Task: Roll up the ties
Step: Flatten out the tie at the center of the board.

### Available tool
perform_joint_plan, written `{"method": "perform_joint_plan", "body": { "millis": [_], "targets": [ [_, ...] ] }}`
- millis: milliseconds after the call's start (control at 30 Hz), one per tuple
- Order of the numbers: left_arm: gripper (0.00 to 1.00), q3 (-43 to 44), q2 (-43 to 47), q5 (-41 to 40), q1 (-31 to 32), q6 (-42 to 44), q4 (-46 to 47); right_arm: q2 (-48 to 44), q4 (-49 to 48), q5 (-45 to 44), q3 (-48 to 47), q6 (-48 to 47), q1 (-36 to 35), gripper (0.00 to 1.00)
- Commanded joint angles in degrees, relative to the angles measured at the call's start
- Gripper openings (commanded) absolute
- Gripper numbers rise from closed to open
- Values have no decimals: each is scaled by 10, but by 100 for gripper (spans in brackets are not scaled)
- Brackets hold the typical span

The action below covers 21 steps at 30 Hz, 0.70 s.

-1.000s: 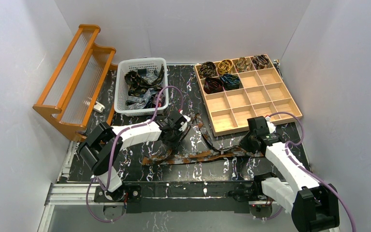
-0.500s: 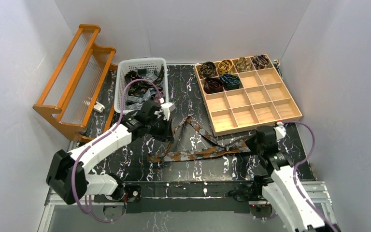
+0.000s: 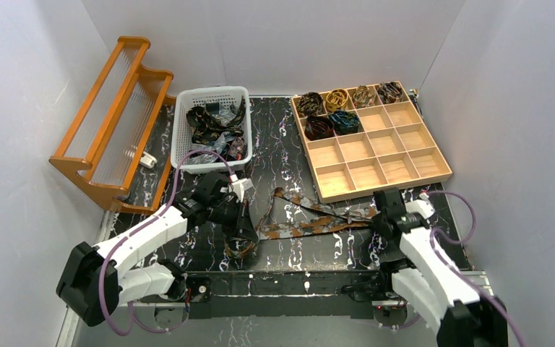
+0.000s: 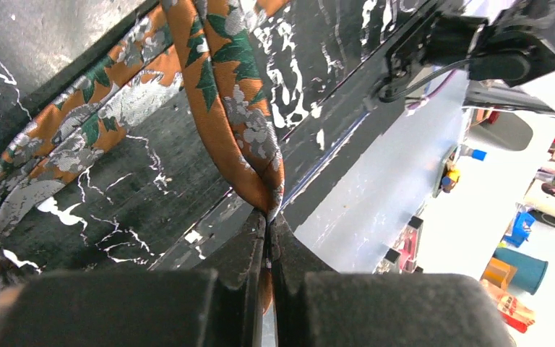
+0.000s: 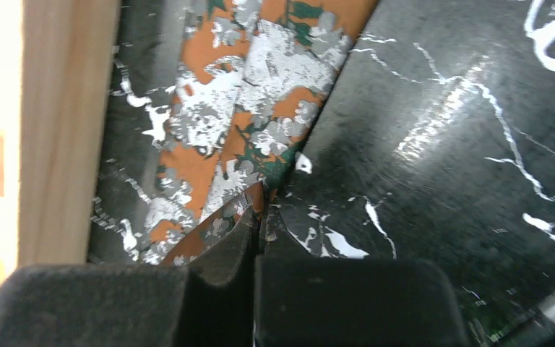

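Left gripper [image 3: 244,230] hangs low over the near-left part of the black marbled desk [image 3: 274,137], pinching one end of the rust-brown tie [image 3: 296,228]. From there the tie runs right across the near half of the desk to the right gripper [image 3: 379,217], which sits just near of the wooden tray [image 3: 444,170] and is pressed on a fold of it. Part of the strip loops away toward the far side between the two arms. Six rolled ties [image 3: 336,97] sit in the tray, four along the far row and two in the left compartments of the next row. Loose ties [image 3: 213,123] lie heaped in the white basket [image 3: 209,94] at the far left, beside the wooden rack [image 3: 115,123].

From the left wrist, the left gripper [image 4: 267,242] has its fingers pressed together on a fold of the rust-brown tie [image 4: 238,94], orange with grey and green mottling. The fold rises from the desk [image 4: 137,166] near its near edge.

From the right wrist, the right gripper [image 5: 258,220] is closed on a fold of the rust-brown tie [image 5: 253,94]. The strip lies flat on the desk [image 5: 441,144], just beside the wall of the wooden tray [image 5: 65,108].
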State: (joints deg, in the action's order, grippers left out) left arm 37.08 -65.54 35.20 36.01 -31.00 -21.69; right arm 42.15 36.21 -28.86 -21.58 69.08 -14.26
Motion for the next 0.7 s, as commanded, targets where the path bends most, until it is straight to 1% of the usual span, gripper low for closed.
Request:
{"method": "perform_joint_plan", "body": {
  "millis": [0, 33, 100, 200, 333, 433, 567, 667],
  "targets": [
    [0, 0, 32, 19, -10, -27, -9, 113, 84, -59, -98, 43, 5, 1],
    [0, 0, 30, 2, -11, -21, -26, 135, 110, -77, -113, 57, 7, 1],
    [0, 3, 22, -44, -12, -11, -67, 152, 121, -94, -126, 58, 11, 1],
    [0, 26, -1, -120, -16, 26, -138, 136, 96, -93, -115, 32, 26, 1],
    [0, 62, -17, -180, -25, 43, -182, 100, 103, -100, -101, 45, 51, 2],
    [0, 80, -16, -194, -43, 56, -196, 64, 65, -95, -88, -6, 57, 2],
    [0, 115, -17, -204, -79, 89, -236, 56, 60, -108, -86, -15, 62, 2],
    [0, 132, -31, -179, -119, 133, -266, 62, 50, -108, -90, -25, 71, 2]
  ]
}}
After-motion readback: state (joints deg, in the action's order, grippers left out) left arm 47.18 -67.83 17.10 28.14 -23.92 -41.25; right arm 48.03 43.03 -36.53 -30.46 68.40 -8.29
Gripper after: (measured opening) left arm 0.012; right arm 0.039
